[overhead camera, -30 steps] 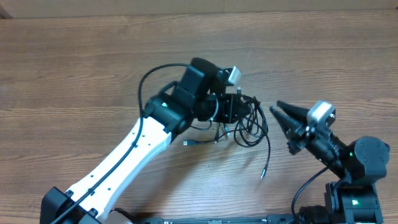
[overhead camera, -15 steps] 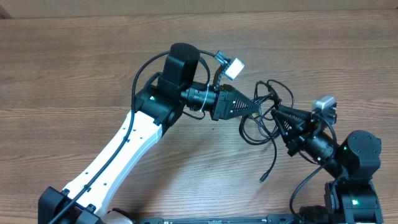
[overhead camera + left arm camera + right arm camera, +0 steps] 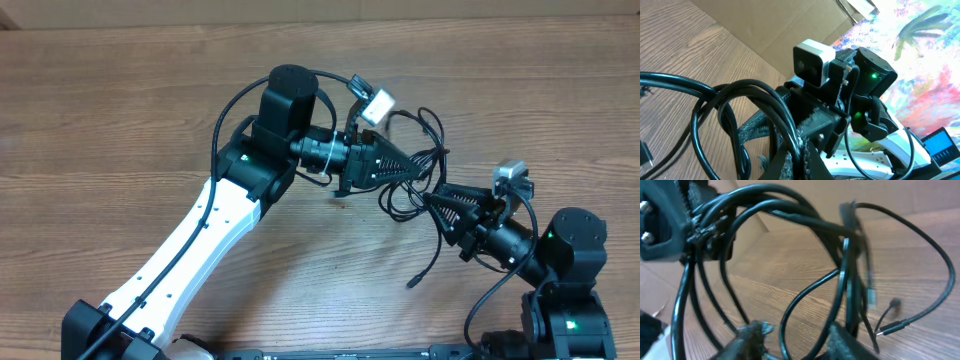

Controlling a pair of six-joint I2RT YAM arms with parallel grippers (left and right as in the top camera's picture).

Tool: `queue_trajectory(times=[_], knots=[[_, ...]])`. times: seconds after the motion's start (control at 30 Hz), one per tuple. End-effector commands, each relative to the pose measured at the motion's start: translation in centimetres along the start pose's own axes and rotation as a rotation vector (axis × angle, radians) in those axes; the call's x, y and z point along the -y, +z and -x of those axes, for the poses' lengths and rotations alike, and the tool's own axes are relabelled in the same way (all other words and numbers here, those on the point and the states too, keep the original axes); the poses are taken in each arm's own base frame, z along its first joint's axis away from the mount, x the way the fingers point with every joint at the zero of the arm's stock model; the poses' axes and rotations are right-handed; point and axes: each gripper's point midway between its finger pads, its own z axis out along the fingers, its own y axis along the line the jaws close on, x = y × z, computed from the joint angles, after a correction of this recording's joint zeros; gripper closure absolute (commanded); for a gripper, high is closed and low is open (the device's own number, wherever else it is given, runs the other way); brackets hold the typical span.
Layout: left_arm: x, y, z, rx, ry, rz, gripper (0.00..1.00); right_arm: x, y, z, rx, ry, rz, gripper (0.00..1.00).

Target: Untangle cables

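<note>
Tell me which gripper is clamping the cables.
The left gripper: its jaws are shut on the cables, while the right gripper has its jaws apart around loose strands.

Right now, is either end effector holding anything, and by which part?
The left end effector is shut on the cables, pinching looped strands mid-length, not a plug. The right end effector is open around strands, clamping nothing.

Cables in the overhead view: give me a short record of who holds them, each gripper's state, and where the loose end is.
cables: tangled black bundle, strung between the two arms
left gripper: shut on the cables
right gripper: open, strands passing between its jaws
loose end: trails down toward the table, beside the right arm
</note>
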Motion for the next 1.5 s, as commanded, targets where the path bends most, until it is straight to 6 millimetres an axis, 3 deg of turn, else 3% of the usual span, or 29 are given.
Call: queue_trajectory(times=[0.0,0.27,0.47,0.57,0.6,0.63,0.67,0.7,0.8,0.87,0.93,1.03,1.13,1.23,1.3,1.37,1.47], knots=[[1.5,-0.1,0.1,-0.016,0.021,-0.057,0.96,-0.2,0.0,0.2,-0.002,0.002,0.012,0.53],[2.5,-0.2,-0.3,-0.041,0.038,-0.116,0.96,2.0,0.6,0.1,-0.008,0.029,-0.083,0.50],[0.7,-0.4,0.4,0.002,0.030,-0.023,0.96,2.0,0.9,0.0,-0.016,0.037,-0.065,0.50],[0.7,-0.9,0.5,0.004,0.039,-0.030,0.96,2.0,0.9,0.0,-0.016,0.037,-0.069,0.50],[1.0,-0.9,0.4,-0.002,0.045,-0.047,0.96,2.0,0.9,0.0,-0.016,0.036,-0.070,0.55],[1.3,-0.9,0.3,-0.008,0.046,-0.062,0.96,2.1,0.9,0.0,-0.016,0.036,-0.070,0.67],[1.4,-0.9,0.3,-0.010,0.040,-0.068,0.96,2.1,0.9,0.0,-0.017,0.037,-0.070,0.88],[1.4,-0.9,0.3,-0.011,0.030,-0.068,0.96,2.1,0.9,0.0,-0.019,0.039,-0.070,0.96],[1.4,-0.9,0.3,-0.011,0.024,-0.067,0.95,2.1,1.0,-0.1,-0.020,0.040,-0.071,0.96],[1.3,-0.9,0.3,-0.009,0.024,-0.065,0.86,2.2,0.9,0.0,-0.017,0.030,-0.077,0.96],[1.1,-0.9,0.5,-0.001,0.023,-0.049,0.85,3.1,0.9,0.3,-0.001,0.027,-0.127,0.96],[-0.9,-0.9,0.5,0.026,-0.016,0.051,0.88,3.9,0.7,1.5,0.047,0.000,-0.180,0.96],[-6.2,-2.0,-0.3,0.068,-0.130,0.339,0.96,3.7,0.6,3.3,0.117,-0.054,-0.184,0.96],[-12.0,-5.2,-2.8,0.084,-0.284,0.711,0.96,3.1,0.4,4.8,0.164,-0.092,-0.172,0.96],[-14.5,-8.1,-4.8,0.086,-0.376,0.934,0.96,2.9,0.2,5.5,0.180,-0.103,-0.175,0.96],[-15.8,-10.7,-6.6,0.079,-0.447,1.107,0.93,2.5,0.0,6.1,0.191,-0.112,-0.171,0.96],[-16.3,-12.7,-8.3,0.046,-0.481,1.234,0.89,2.0,-0.3,6.9,0.207,-0.125,-0.166,0.96]])
